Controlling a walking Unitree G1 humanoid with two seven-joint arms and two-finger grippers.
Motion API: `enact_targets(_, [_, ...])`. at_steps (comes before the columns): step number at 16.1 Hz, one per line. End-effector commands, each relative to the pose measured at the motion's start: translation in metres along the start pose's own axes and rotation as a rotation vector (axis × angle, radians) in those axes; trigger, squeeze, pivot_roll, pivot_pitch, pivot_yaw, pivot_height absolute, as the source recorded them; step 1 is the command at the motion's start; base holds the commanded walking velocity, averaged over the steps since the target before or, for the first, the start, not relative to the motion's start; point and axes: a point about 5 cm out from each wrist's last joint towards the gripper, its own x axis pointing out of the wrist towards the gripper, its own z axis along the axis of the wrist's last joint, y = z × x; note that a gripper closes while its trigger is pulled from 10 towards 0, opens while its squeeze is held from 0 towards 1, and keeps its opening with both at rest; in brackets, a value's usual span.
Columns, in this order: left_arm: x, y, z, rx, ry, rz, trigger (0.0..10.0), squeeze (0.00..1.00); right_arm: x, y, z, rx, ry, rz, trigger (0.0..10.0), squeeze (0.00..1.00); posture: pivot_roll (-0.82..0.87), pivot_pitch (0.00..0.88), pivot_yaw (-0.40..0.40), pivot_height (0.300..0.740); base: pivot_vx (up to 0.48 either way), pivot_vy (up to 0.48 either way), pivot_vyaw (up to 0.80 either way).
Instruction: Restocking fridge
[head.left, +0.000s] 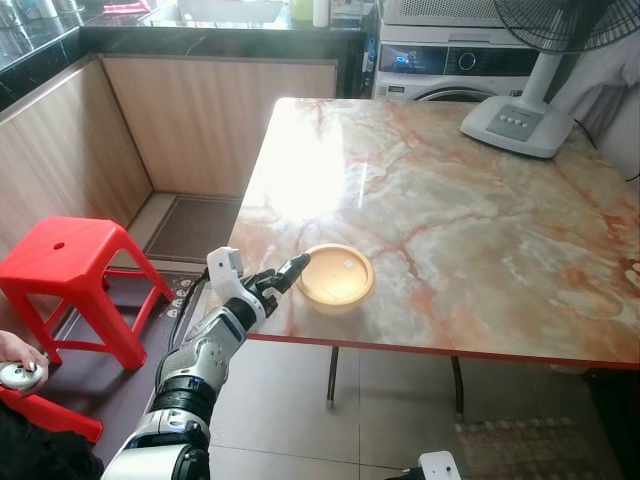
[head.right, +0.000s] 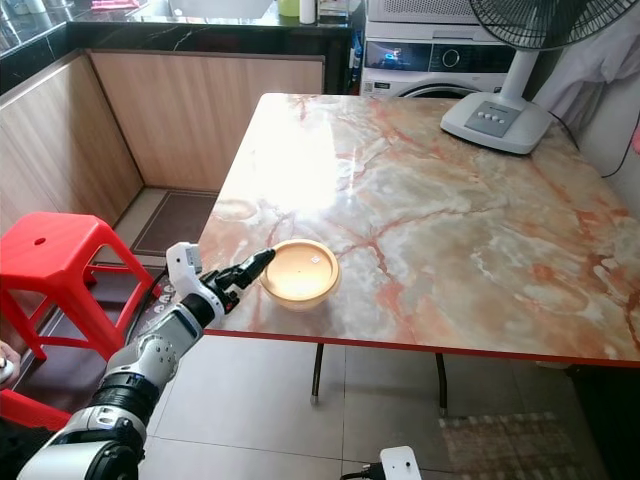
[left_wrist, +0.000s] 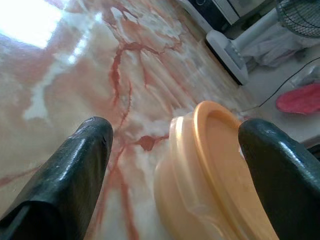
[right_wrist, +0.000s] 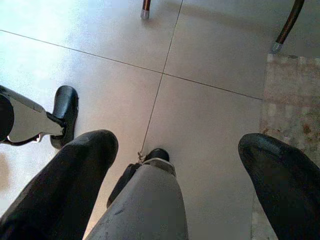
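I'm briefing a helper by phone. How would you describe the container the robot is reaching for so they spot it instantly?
Find the marble table with red veins. Near its front edge on the robot's left sits a shallow round orange container with a lid, and the left gripper is open around its rim. The white fan base at the far end is the other thing on the table.

A white fan base (head.left: 518, 124) stood on the marble table (head.left: 470, 230) at 1 o'clock. A red stool (head.left: 72, 270) stood at 9 o'clock; a washing machine (head.left: 455, 66) stood at 12 o'clock.
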Motion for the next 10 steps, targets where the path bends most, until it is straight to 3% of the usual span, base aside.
enact_targets(1, [0.004, -0.003, 0.002, -0.016, 0.010, -0.020, 10.0, 0.00, 0.000, -0.002, 0.000, 0.009, -0.005, -0.004, 10.0, 0.00, 0.01, 0.000, -0.013, 0.740, 0.000, 0.000, 0.00])
enact_targets(5, [0.010, -0.007, -0.001, 0.013, 0.049, -0.030, 10.0, 0.00, 0.000, -0.002, 0.001, 0.013, -0.009, -0.004, 10.0, 0.00, 0.01, 0.000, -0.014, 0.740, 0.000, 0.000, 0.00])
enact_targets(10, [0.017, -0.015, -0.012, -0.023, 0.117, -0.106, 10.0, 0.00, 0.000, -0.002, 0.001, 0.013, -0.009, -0.004, 10.0, 0.00, 0.01, 0.000, -0.014, 0.740, 0.000, 0.000, 0.00])
